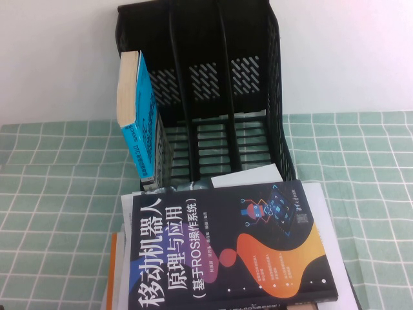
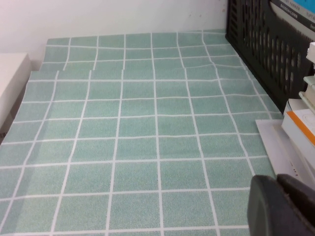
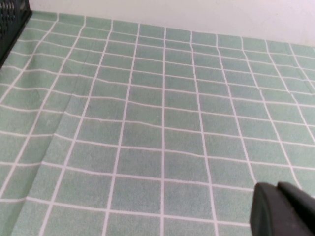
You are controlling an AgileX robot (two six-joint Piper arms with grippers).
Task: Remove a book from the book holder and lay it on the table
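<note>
Green gridded counter (image 1: 361, 168), white wall behind. Book (image 1: 137, 116) stands in holder (image 1: 206, 84), leftmost slot. Nothing begun. Right gripper (image 3: 284, 209) pressed together, right of holder, low over cloth. Left gripper (image 2: 281, 206) left of holder, shut. Next: reach book's top, pinch, lift clear.

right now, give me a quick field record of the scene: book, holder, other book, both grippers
book: cyan book stands upright in the book holder's leftmost slot
book holder: black book holder at the back of the table, its other two slots empty
navy book: navy book lies flat atop a stack in front of the holder
left gripper: left gripper over bare cloth, holds nothing
right gripper: right gripper shut, empty, over bare cloth
</note>
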